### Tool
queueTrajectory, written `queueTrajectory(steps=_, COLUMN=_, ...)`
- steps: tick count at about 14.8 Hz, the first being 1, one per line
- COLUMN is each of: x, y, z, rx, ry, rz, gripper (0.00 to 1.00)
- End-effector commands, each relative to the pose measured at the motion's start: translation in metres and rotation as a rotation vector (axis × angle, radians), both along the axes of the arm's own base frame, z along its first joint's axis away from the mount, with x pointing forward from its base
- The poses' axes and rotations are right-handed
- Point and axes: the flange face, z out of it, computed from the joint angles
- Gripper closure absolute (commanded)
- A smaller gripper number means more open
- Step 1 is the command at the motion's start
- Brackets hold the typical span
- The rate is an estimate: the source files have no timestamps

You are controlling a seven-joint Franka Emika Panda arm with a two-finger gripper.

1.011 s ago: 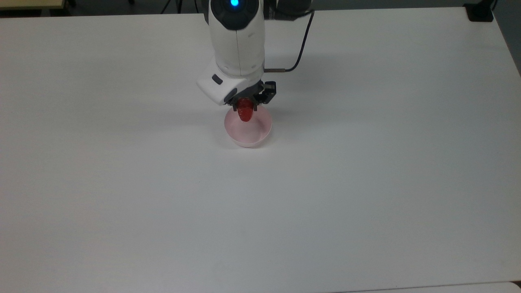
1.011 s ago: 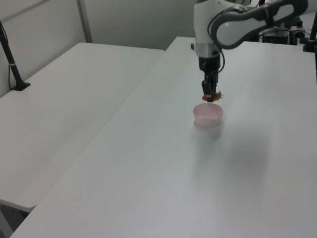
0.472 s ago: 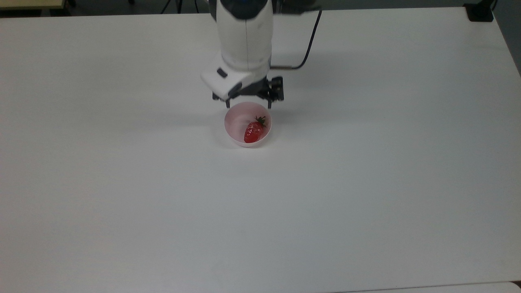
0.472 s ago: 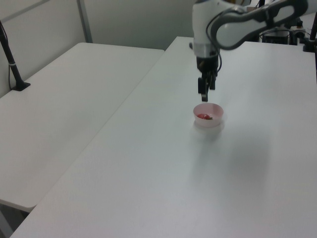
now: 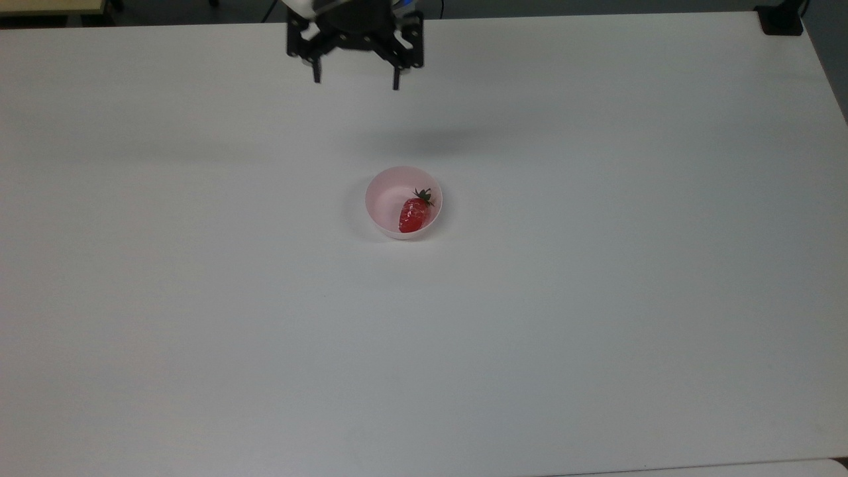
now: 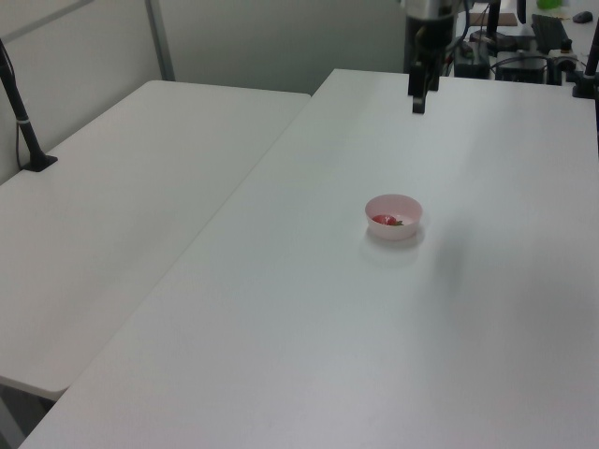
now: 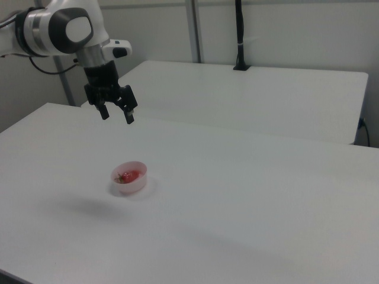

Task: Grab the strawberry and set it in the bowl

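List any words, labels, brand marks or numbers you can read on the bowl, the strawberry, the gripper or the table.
None: no readable text stands anywhere in these views.
The bowl has plain pink walls, no print.
The strawberry lying inside it carries no sticker.
The gripper, open above the table, shows no legible marking.
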Motion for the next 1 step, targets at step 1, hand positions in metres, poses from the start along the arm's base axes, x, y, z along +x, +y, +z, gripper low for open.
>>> queueTrajectory(steps=1, x=-0.0067, y=-0.0061, z=-0.0032, rx=-0.020, ry=0.008, rz=-0.057, gripper=0.00)
